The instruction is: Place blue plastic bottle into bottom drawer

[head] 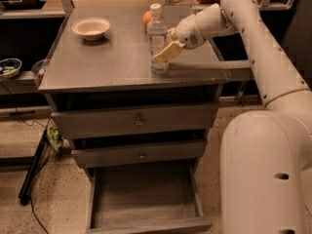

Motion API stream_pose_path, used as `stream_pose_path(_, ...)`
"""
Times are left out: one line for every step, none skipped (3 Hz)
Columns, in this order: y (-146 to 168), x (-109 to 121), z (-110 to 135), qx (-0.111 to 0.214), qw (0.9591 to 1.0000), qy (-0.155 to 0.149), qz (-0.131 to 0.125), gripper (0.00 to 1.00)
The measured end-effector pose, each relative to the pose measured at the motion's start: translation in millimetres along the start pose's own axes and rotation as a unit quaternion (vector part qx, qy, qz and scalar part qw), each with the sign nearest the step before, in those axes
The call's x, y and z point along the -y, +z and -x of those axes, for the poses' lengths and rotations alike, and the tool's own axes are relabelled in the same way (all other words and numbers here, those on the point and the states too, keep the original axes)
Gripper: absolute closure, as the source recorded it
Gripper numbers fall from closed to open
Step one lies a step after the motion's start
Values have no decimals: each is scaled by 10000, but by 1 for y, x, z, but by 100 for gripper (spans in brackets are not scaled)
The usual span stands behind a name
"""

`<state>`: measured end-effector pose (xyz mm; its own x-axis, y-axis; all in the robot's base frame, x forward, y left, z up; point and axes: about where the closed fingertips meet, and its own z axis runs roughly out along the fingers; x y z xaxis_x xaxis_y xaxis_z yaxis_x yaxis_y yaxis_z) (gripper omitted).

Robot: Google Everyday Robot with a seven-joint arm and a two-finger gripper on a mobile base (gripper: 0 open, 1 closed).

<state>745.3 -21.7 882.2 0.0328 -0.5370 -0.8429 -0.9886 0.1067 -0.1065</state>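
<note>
Seen from the single camera view, looking down on the unit from its near side, a Google Everyday Robot's gripper (163, 50) clamps the blue plastic bottle (156, 33) on top of a grey drawer cabinet (107, 65). The bottle stands upright on the cabinet top, right of centre, with its white cap uppermost and its base on the surface. The jaws sit narrow on the bottle's lower half. One tan finger (168, 51) lies across the bottle's near side, against the plastic, while the other is largely hidden behind it. The white arm (253, 48) reaches in from the far right. The robot's rounded white body (265, 174) fills the near right of the scene. Just beyond the bottle, on its left, an orange (146, 18) rests on the top, partly covered by the bottle. A shallow cream bowl (90, 27) sits at the far left of the same surface, well apart from both. Below the top, the top drawer (97, 123) and the middle drawer (107, 156) each carry a small knob. The bottom drawer (146, 226) is pulled out towards the camera, below the bottle, with its flat grey floor in view. Left of the cabinet, a small dish (9, 66) sits on a low dark shelf above the speckled floor (58, 204).
</note>
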Motion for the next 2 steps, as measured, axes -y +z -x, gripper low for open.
stream_pose_path(-7, -10, 12, 156, 9999, -27, 17, 100)
stream_pose_path(-14, -21, 21, 259, 9997, -45, 27, 100)
